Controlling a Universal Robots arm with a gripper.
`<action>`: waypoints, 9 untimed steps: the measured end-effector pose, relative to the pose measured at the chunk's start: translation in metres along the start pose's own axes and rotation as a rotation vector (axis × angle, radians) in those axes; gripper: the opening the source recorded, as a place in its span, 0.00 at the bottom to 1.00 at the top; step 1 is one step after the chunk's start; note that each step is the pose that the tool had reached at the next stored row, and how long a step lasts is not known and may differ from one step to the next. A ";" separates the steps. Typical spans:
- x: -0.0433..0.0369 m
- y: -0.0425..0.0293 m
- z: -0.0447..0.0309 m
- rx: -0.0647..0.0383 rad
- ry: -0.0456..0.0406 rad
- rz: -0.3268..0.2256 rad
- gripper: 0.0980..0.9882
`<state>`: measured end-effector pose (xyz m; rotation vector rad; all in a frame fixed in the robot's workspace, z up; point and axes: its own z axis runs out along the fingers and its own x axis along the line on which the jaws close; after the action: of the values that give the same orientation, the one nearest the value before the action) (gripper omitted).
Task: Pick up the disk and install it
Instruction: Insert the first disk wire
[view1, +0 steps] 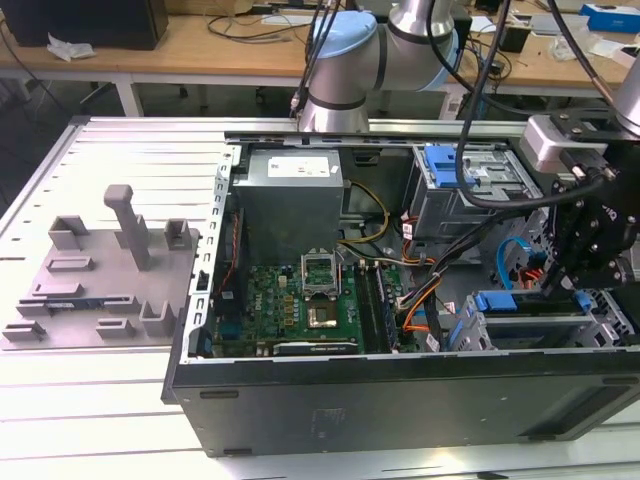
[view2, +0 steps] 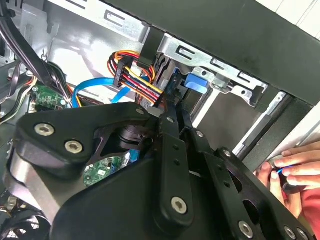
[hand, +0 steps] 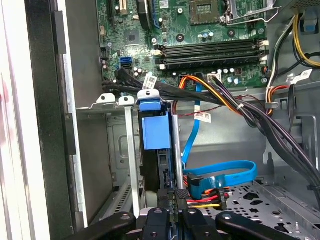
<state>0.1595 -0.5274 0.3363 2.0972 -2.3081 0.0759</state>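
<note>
Disk (hand: 156, 131) upright on edge in drive bay (hand: 116, 100), long axis vertical, claw (hand: 170, 202) gripping it

wooden benches (view1: 230, 50) behind (cable-strewn)

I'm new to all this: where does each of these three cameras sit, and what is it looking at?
Exterior view: off the arm, looking down on the open computer case; the arm and gripper show.
Second wrist view: on the arm, facing the drive bay past black gripper links; a person's hand shows.
First wrist view: on the arm, facing the disk in its bay and the motherboard.
Both wrist views share the blue cable.
</note>
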 end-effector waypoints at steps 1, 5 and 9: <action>0.0002 0.0000 -0.0032 0.000 -0.0007 0.000 0.09; 0.0009 -0.0004 -0.0197 0.000 0.0055 0.000 0.22; 0.0013 -0.0007 -0.0387 0.001 0.0124 0.000 0.30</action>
<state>0.1594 -0.5268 0.3750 2.0913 -2.3016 0.0900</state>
